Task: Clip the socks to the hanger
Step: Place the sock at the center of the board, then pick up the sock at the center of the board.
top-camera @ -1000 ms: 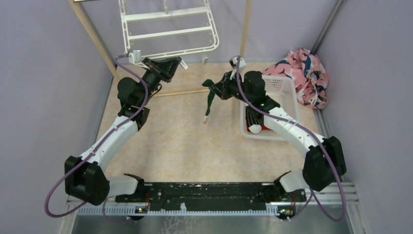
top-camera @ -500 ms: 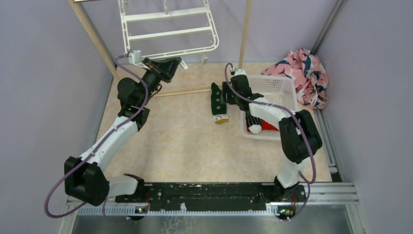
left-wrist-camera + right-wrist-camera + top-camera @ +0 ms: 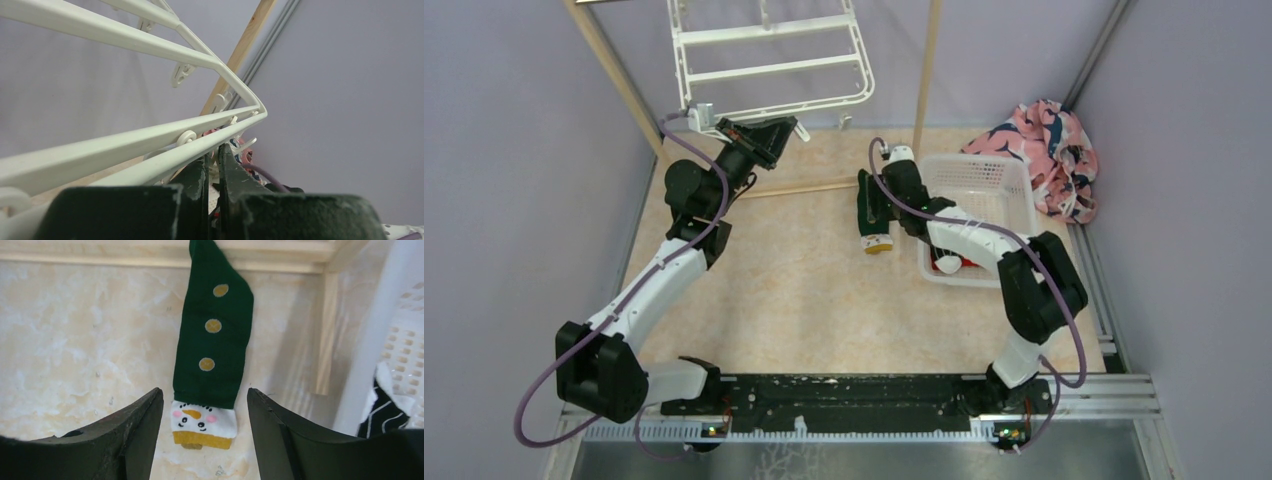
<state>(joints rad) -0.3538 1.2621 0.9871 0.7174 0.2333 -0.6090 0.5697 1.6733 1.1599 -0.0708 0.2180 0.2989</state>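
Sock and fingers line up: the dark green sock [image 3: 212, 340] lies flat on the marbled tabletop [image 3: 774, 290], just left of the white perforated basket [image 3: 976, 158]. Its long axis runs straight away from the right gripper [image 3: 205, 397], with the snowman-faced, yellow-tipped end nearest the fingertips. We see that gripper spread wide and holding nothing, one finger to either side of the near end, and as far as we can judge above the cloth, not on it. It is plainly the nearer arm. The left gripper [image 3: 214, 165] is well apart, raised at the lower rail of the white drying hanger [image 3: 125, 145]. Its fingers stand almost together with a thin slit between them, and we cannot tell whether they pinch a clip. We judge the coming move to be a straight descent, closing across the sock's width. A black striped sock [image 3: 385, 415] shows in the basket.
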